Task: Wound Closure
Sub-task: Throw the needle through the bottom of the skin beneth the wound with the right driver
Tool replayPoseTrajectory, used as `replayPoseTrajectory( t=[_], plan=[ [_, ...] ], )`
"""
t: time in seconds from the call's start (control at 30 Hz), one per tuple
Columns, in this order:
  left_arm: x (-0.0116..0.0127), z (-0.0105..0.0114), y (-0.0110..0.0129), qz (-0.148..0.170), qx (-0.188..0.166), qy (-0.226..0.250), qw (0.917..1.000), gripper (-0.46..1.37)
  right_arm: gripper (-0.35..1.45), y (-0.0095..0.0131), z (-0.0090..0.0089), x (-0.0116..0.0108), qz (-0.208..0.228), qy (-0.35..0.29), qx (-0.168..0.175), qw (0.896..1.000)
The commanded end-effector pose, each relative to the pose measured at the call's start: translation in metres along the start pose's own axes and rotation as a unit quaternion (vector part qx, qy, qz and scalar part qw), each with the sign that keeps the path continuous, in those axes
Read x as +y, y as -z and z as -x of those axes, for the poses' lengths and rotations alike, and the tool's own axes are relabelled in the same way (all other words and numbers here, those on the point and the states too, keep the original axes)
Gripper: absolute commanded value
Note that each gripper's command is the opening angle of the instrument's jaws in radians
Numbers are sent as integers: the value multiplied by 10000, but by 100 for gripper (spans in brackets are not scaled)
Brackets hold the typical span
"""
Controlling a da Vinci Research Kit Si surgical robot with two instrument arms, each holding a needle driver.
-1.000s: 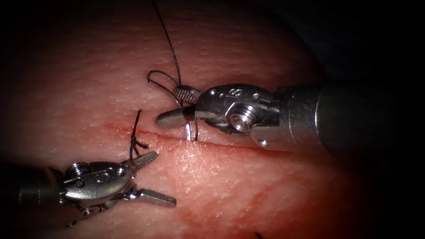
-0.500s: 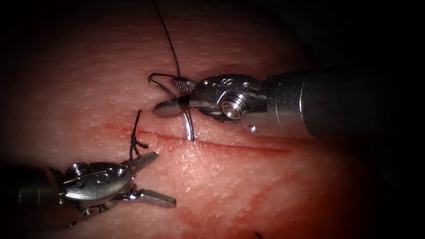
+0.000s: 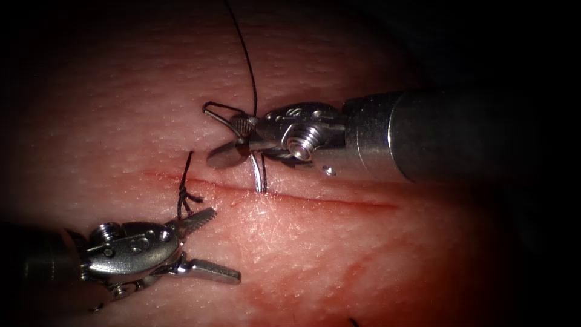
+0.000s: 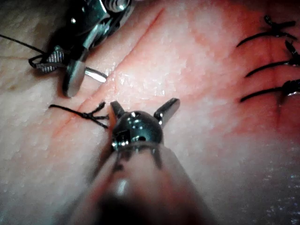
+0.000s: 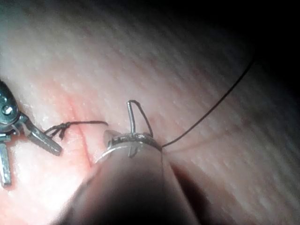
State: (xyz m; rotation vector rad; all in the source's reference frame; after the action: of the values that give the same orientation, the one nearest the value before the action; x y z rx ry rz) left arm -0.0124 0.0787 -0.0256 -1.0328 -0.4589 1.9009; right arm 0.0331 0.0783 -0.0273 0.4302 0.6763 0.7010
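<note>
The curved needle stands with its tip in the tissue at the cut's upper edge, mid-picture. My right tool reaches in from the right. Its jaws stand apart astride the needle's upper curve, near the tail. From the tail the black thread doubles back and runs up out of the picture. My left tool lies open at lower left and holds nothing. The right wrist view has the needle rising from the jaws and the thread. The left wrist view has my left tool.
A tied stitch with short cut ends crosses the cut just beside the left tool's upper jaw, and appears as a knot in the left wrist view. Three finished stitches lie off to the side, across another line. Red fluid stains the tissue below the cut.
My right tool slid left and upward along the needle and rolled a little. The thread shifted right with it. Needle tip stayed in the tissue; the left tool has not moved.
</note>
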Motion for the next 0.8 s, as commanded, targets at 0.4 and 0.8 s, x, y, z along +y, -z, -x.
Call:
replayPoseTrajectory(
  t=[0.4,0.8],
  plan=[
    [1,0,0,3,2,-28,10000,70,-35,15,-15,-6,0,-4,475,9989],
    [5,1,2,-2,-3,-147,9999,60,-35,29,-12,14,81,872,2463,9652]
  ],
)
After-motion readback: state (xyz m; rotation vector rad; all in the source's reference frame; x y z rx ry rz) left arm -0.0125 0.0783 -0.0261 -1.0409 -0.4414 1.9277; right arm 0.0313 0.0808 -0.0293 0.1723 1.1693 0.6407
